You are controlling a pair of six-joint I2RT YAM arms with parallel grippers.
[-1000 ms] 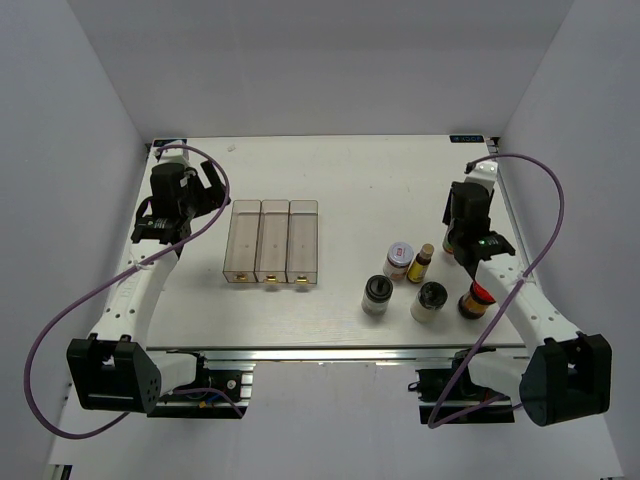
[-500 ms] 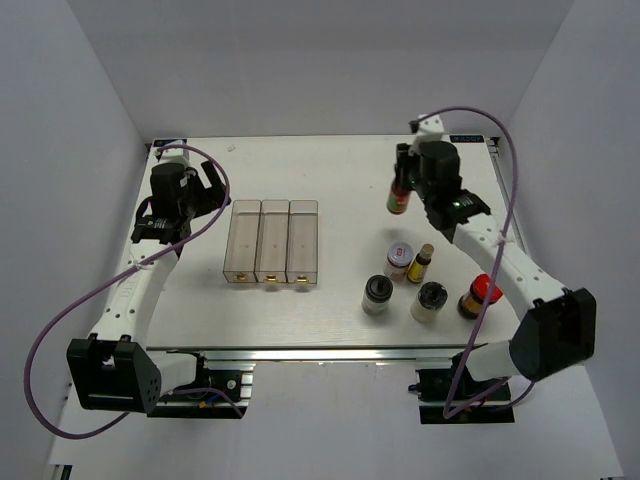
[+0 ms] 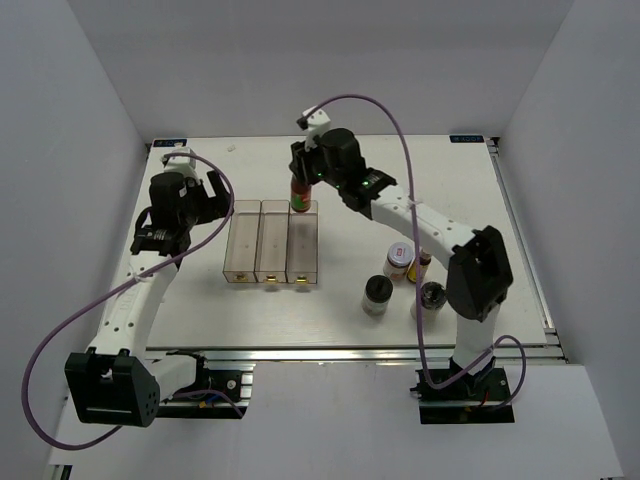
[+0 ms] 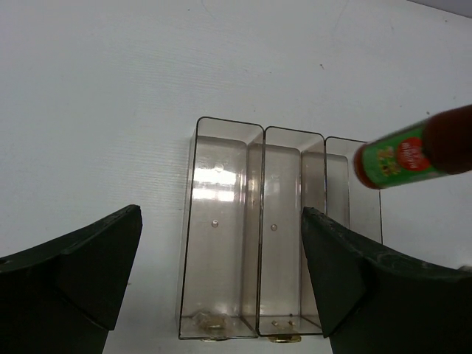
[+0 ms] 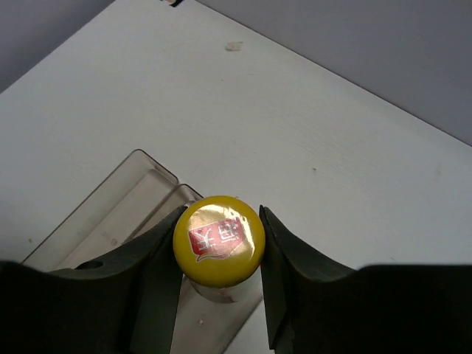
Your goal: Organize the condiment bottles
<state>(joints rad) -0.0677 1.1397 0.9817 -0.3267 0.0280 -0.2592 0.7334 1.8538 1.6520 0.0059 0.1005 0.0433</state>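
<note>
My right gripper point(image 3: 300, 178) point(image 5: 220, 243) is shut on a slim red sauce bottle point(image 3: 298, 197) point(image 4: 413, 151) with a yellow cap point(image 5: 219, 240). It holds the bottle upright over the far end of the right compartment of the clear tray point(image 3: 245, 208) point(image 4: 221, 221) point(image 5: 133, 193). My left gripper point(image 3: 207, 190) point(image 4: 221, 284) hangs open just left of the tray with nothing in it. A white jar point(image 3: 399, 258), a tiny yellow-capped bottle point(image 3: 424, 262) and two black-lidded shakers point(image 3: 377, 294) point(image 3: 431, 297) stand at the front right, partly behind the right arm.
The tray's three compartments hold nothing. The right arm point(image 3: 430, 225) stretches diagonally over the standing bottles. Bare table lies behind the tray and between the tray and the bottle group.
The right arm has swung from the right edge across the table to the left, carrying the red bottle to above the tray. The left arm has barely shifted.
</note>
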